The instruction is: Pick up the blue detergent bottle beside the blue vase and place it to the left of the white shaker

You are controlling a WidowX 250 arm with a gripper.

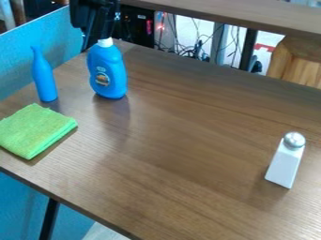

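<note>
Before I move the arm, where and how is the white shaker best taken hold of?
Probably from above, with the pincer closing on the flat sides of the white shaker, just below its round silver cap. It stands upright and its body is narrowest there, while the rounded cap could slip.

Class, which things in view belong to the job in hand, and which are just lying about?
Job in hand: large blue bottle; black gripper at its white cap.

Just lying about: slim blue bottle; folded green cloth; white silver-topped shaker.
</note>
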